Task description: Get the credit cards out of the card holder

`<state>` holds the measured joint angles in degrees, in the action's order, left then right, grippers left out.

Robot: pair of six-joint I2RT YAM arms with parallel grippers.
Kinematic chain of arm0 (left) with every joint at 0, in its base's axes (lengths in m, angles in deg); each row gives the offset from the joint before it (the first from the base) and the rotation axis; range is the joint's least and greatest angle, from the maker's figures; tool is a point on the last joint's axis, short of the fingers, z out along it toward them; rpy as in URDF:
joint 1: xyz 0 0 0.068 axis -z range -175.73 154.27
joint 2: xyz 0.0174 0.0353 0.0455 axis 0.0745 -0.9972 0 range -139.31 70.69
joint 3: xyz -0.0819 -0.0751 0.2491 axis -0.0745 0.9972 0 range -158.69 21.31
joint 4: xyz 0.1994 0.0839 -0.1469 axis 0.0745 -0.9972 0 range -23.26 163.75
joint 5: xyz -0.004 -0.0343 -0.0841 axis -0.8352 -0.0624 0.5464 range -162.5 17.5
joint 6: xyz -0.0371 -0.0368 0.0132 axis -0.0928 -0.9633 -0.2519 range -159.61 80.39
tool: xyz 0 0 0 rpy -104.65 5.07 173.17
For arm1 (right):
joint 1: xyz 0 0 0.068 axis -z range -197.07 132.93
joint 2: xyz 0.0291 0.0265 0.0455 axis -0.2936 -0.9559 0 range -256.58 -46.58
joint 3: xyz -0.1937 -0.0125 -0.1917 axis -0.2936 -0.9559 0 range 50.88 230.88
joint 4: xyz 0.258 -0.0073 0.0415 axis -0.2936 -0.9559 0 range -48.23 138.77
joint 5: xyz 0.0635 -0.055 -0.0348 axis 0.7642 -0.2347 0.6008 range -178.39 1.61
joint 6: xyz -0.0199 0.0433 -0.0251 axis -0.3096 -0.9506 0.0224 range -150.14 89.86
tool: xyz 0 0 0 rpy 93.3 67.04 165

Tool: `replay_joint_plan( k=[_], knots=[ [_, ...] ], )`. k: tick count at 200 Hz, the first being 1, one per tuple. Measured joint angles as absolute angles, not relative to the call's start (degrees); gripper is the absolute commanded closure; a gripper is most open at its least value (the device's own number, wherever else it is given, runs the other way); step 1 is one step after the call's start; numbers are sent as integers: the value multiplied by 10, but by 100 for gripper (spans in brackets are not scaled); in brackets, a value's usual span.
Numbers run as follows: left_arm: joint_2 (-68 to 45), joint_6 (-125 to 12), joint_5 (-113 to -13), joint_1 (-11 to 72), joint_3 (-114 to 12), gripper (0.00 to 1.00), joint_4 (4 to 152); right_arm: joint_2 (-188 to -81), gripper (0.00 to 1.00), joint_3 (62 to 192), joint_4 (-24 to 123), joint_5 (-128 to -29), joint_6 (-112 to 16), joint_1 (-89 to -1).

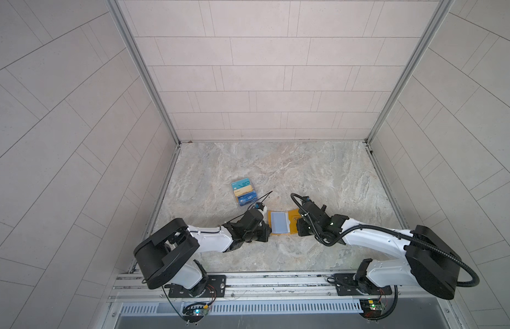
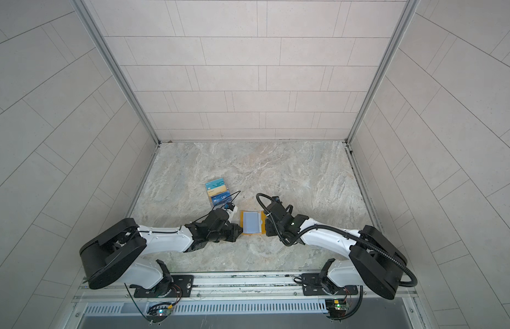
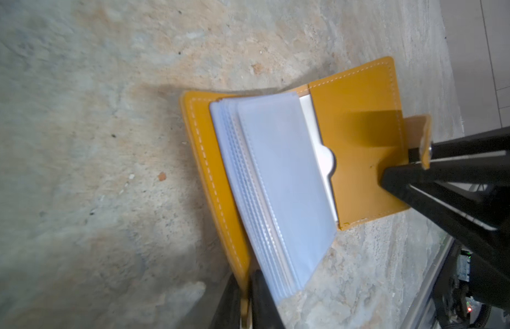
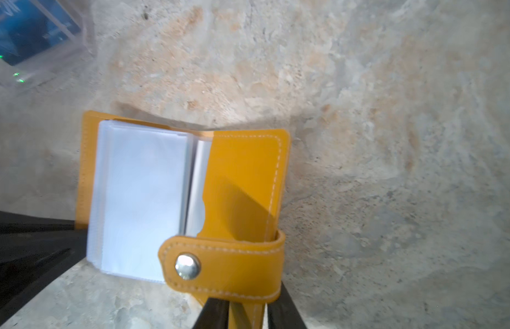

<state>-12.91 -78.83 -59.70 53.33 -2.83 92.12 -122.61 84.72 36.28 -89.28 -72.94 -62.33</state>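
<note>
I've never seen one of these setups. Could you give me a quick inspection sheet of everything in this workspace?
Surface: marbled stone-look table, no spills seen.
Job's things: card holder lies open, its top sleeve looks empty; teal, gold and blue credit cards sit in a clear stand, farther back on the left, apart from it.
Clutter: nothing seen.
Grippers: left gripper and right gripper each have fingers either side of a cover edge; firmness of grip unclear.
Cables: black hose along the right arm; thin cable arcs over the left wrist.
Surroundings: tiled walls, metal rail at the front.
</note>
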Motion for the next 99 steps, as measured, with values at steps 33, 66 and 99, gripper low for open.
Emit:
replay_joint_plan(
  k=[33, 66, 99],
  knots=[
    [-111, -790, -600, 533, -15, 76, 919, -1244, 65, 847, 346, -914, -725, -623],
    [-89, -790, -604, 533, 2, 72, 917, -1250, 57, 850, 325, -930, -714, -623],
    [-67, -781, -610, 533, 3, 72, 891, -1238, 48, 879, 287, -943, -696, -629]
  ],
)
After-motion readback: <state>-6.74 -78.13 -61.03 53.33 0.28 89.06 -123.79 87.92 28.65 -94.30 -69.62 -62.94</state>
